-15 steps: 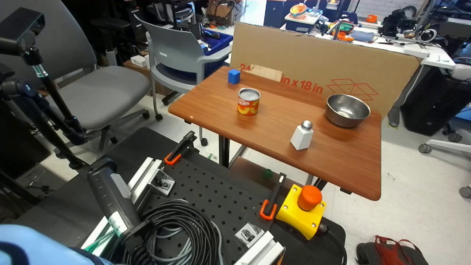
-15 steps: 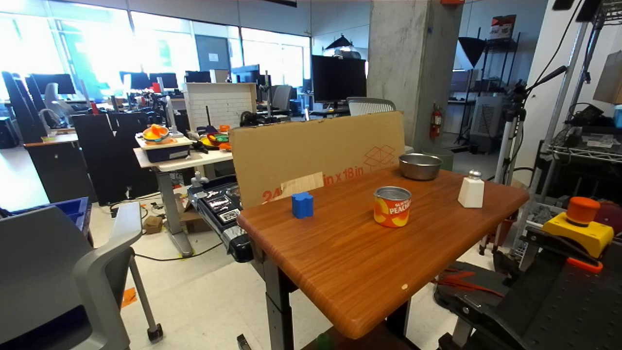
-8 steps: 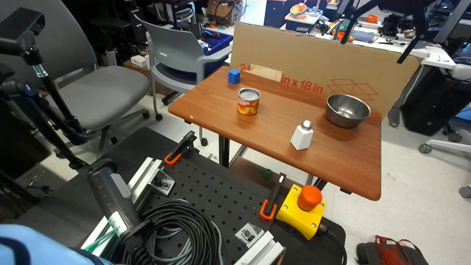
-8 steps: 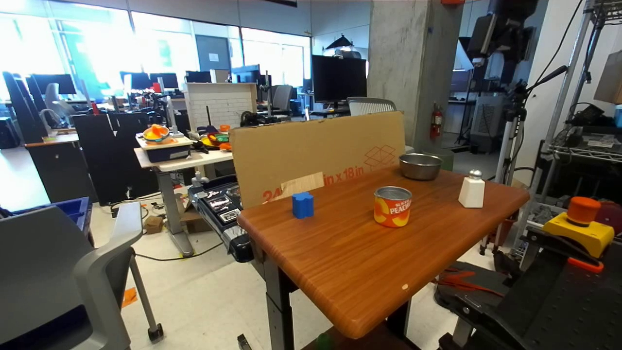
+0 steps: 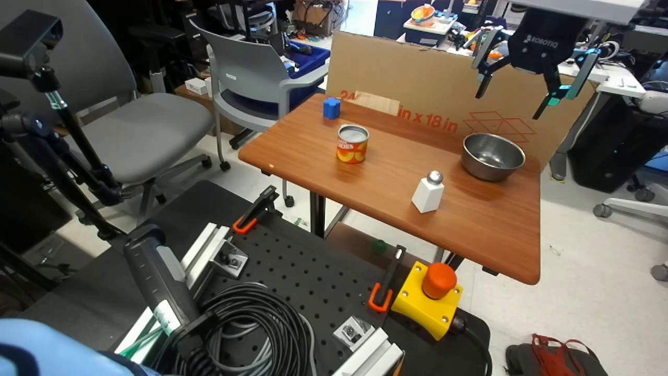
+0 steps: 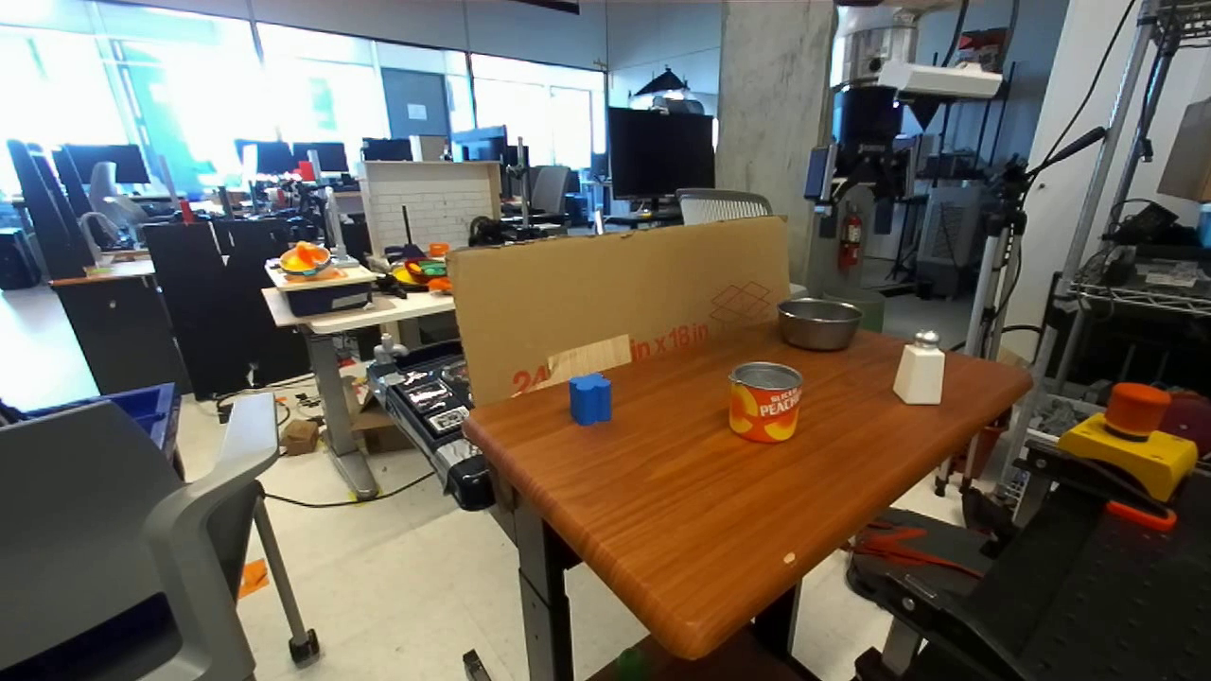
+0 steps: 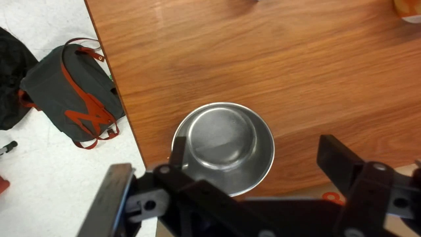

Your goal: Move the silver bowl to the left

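Blue block point(image 5: 332, 108) shows only in both exterior views; the claw point(image 5: 508, 106) gapes, empty, above the silver bowl point(image 7: 222, 138).

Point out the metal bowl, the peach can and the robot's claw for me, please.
Silver bowl point(image 7: 223, 144): in the wrist view, on its inside bottom.
Peach can point(image 6: 764, 409): in an exterior view, on its label.
Gripper point(image 5: 508, 106), the claw: in an exterior view, midway between its open fingertips.

Layout about the bowl point(image 5: 493, 157), which stands on the bench point(image 5: 396, 162), in an exterior view: shaker point(image 5: 428, 196) in front, to its left; can point(image 5: 353, 145) farther left; block point(image 5: 332, 108) farthest left; cardboard panel point(image 5: 433, 78) behind; hand point(image 5: 508, 106) above, apart
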`<state>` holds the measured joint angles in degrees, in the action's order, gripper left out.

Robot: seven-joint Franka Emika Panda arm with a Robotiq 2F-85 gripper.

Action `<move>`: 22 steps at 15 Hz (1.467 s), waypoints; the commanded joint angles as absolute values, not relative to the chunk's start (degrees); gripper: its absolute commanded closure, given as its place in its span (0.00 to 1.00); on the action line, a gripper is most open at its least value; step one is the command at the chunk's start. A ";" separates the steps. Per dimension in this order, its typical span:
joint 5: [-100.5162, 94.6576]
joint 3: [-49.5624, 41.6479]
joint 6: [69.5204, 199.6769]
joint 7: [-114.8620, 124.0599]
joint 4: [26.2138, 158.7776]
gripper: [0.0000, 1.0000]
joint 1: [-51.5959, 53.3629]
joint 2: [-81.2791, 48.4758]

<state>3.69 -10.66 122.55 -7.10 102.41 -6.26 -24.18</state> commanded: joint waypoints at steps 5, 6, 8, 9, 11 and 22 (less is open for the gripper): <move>1.16 -7.84 114.76 -1.49 84.41 0.00 -7.03 -40.23; 0.66 -7.83 113.92 -0.96 82.82 0.00 -6.91 -41.76; -0.57 -7.95 112.21 0.21 79.54 0.00 -6.60 -45.01; -1.09 -8.02 111.31 0.75 77.99 0.00 -6.47 -46.60; -2.42 -8.23 109.72 1.79 75.20 0.00 -6.10 -49.52; -4.49 -7.57 102.43 1.61 68.22 0.97 -5.68 -53.23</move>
